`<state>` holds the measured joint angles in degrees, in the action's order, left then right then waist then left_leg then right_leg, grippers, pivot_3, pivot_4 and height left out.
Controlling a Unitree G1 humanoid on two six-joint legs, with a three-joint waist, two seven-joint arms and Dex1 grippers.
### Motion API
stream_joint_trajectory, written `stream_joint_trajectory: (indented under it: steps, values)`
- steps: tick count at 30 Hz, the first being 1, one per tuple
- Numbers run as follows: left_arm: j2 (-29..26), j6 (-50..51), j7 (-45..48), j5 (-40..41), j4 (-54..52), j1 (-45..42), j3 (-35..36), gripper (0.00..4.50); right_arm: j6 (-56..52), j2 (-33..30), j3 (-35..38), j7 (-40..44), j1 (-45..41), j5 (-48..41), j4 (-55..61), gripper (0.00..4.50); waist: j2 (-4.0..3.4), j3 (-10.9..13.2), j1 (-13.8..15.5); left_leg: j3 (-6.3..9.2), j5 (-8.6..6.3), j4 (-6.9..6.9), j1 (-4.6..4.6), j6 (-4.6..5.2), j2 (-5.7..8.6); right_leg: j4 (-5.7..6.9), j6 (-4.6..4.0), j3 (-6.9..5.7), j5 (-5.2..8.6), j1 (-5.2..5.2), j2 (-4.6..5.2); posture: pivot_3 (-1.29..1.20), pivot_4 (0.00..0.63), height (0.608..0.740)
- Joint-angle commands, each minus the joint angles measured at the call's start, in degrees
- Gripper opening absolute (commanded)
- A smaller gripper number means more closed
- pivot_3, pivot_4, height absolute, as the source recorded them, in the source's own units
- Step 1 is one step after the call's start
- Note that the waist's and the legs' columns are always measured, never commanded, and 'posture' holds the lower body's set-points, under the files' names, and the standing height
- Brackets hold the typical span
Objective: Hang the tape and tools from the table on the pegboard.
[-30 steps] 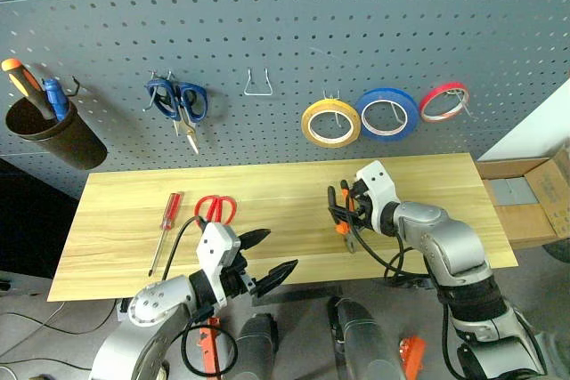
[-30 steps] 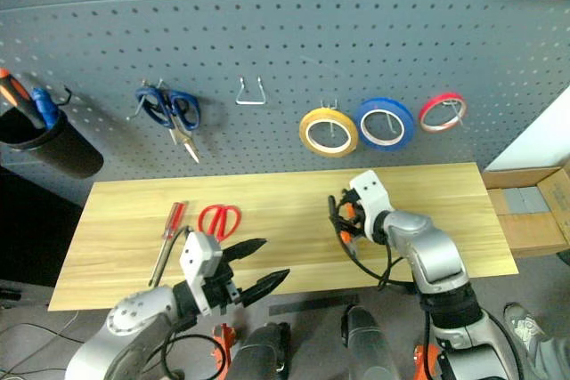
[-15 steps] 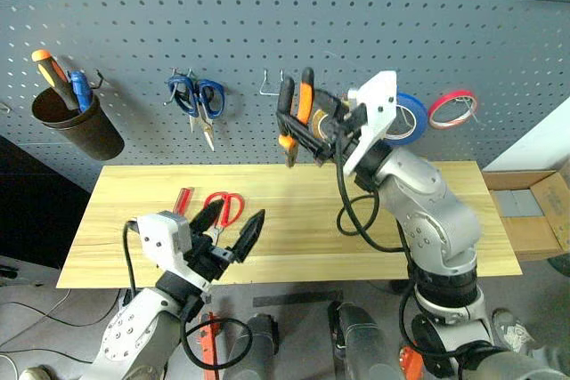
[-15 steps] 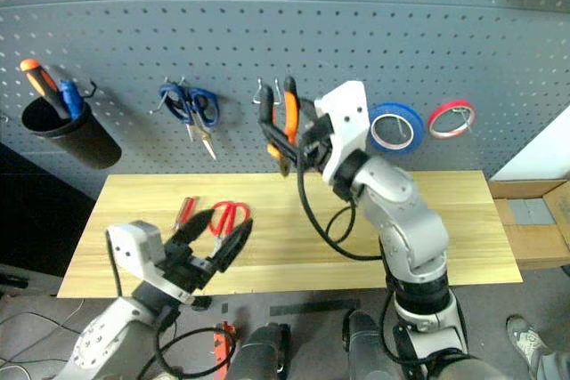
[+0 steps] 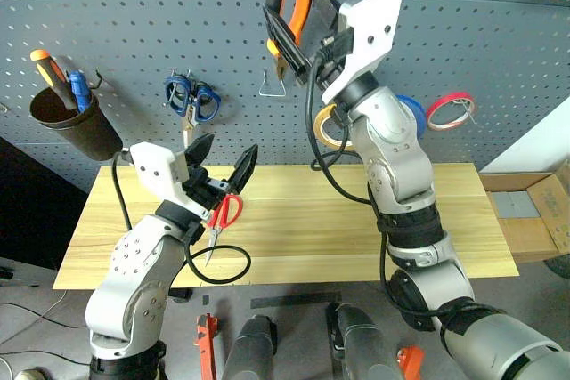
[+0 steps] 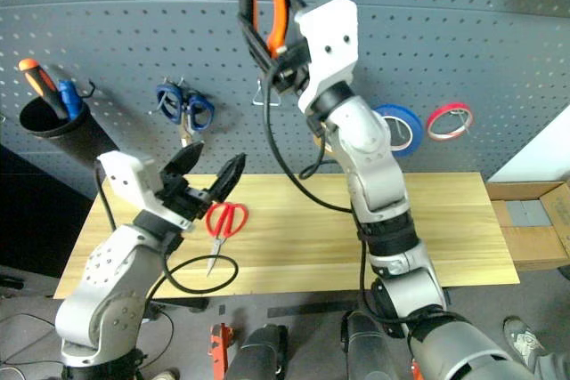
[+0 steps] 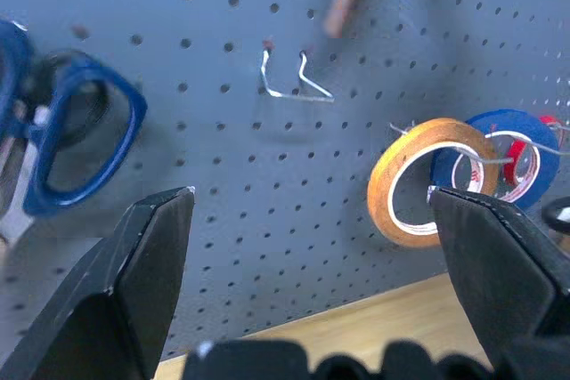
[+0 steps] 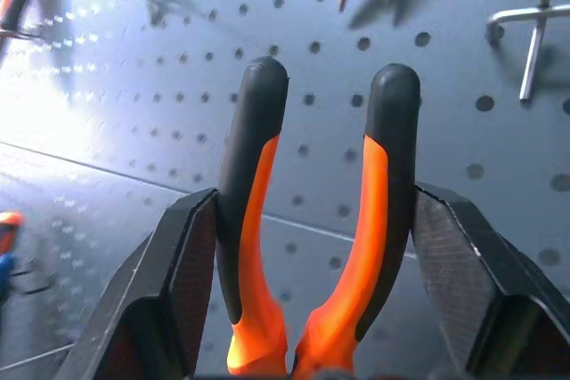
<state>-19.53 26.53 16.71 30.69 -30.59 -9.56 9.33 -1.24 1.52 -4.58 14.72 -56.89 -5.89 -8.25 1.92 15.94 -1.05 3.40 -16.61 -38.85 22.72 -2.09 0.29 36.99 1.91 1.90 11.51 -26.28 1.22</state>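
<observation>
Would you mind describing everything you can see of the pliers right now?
The pliers have orange-and-black handles that look rubbery, black at the tips and orange toward the joint. The right gripper holds them raised in front of the pegboard, one black finger pressed on the outside of each handle. The handles point upward and the metal nose hangs just above an empty wire hook. They touch nothing else.

I count three tape rings on the pegboard (image 5: 499,33): one yellow-tan tape (image 7: 419,180), one blue ring (image 7: 521,135) and one red ring (image 5: 448,109). There are two pairs of scissors: blue-handled scissors (image 5: 190,100) on a hook, red-handled scissors (image 6: 223,222) on the table (image 5: 445,220). One pair of pliers (image 8: 312,220) sits in my right gripper (image 8: 312,309). One dark cup (image 5: 67,126) holds two tools.
</observation>
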Motion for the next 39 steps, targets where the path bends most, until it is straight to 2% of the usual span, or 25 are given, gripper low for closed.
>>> stream_joint_trajectory:
  steps: [1,9,24,25,28,29,34,39]
  values:
    - [-0.4,-2.4,1.6,-1.0,1.9,-2.3,-0.2,4.5,6.0,1.5,0.7,-1.0,-3.1,0.3,-2.3,2.86,0.0,0.0,0.0,-0.02,0.0,0.0,0.01,0.0,-0.02,0.01,0.0,0.02,0.0,-0.03,0.02,0.08,0.216,0.74]
    - [-0.1,-3.7,2.9,-2.3,4.1,-3.6,-0.6,4.5,6.9,2.6,-0.7,-0.9,-1.2,1.1,-5.7,2.86,0.0,0.0,0.0,-0.07,-0.01,-0.01,0.07,0.03,-0.1,0.09,0.0,0.08,-0.01,-0.16,0.08,0.09,0.234,0.74]
    - [-1.2,-2.8,3.6,-1.6,2.6,-0.9,0.6,4.5,-0.5,0.0,-5.1,1.0,2.9,6.2,-7.2,2.86,-0.01,0.0,0.0,-0.06,-0.12,-0.02,0.01,0.21,-0.17,0.13,0.0,0.1,-0.01,-0.13,0.11,0.09,0.241,0.74]
    - [-1.2,-2.8,3.6,-1.6,2.6,-0.9,0.6,4.5,-0.4,-0.1,-4.9,1.1,2.8,6.2,-7.2,3.49,-0.01,0.0,0.0,-0.06,-0.12,-0.02,-0.01,0.21,-0.17,0.13,0.0,0.1,-0.01,-0.12,0.12,0.09,0.24,0.74]
    - [-1.1,-3.0,3.6,-1.6,2.6,-0.6,0.6,4.5,-0.6,-0.3,-4.4,1.1,2.7,6.1,-7.1,4.33,0.0,0.0,0.0,-0.06,-0.11,-0.03,-0.02,0.21,-0.17,0.16,0.0,0.1,-0.01,-0.11,0.11,0.08,0.237,0.74]
    - [-1.0,-3.0,3.6,-1.6,2.6,-0.6,0.5,4.5,-0.6,-0.4,-4.3,1.1,2.7,6.1,-6.9,4.47,-0.01,0.0,0.0,-0.06,-0.11,-0.03,-0.02,0.21,-0.17,0.17,-0.01,0.1,-0.01,-0.11,0.12,0.08,0.238,0.74]
    - [-0.9,-3.0,3.0,-2.2,2.3,1.0,0.7,4.5,-3.9,-2.0,-2.4,2.7,5.2,4.1,-2.2,4.47,0.0,0.0,0.0,-0.06,-0.11,-0.03,-0.01,0.21,-0.18,0.16,-0.01,0.1,-0.01,-0.11,0.12,0.07,0.232,0.74]
    - [0.0,-2.1,-1.3,-4.9,-0.3,6.2,1.2,4.5,-11.0,-8.0,-1.6,8.4,12.5,0.2,10.7,4.47,0.0,0.0,0.1,0.0,-0.12,-0.02,0.05,0.23,-0.17,0.08,0.0,0.12,-0.01,-0.11,0.18,0.06,0.23,0.74]
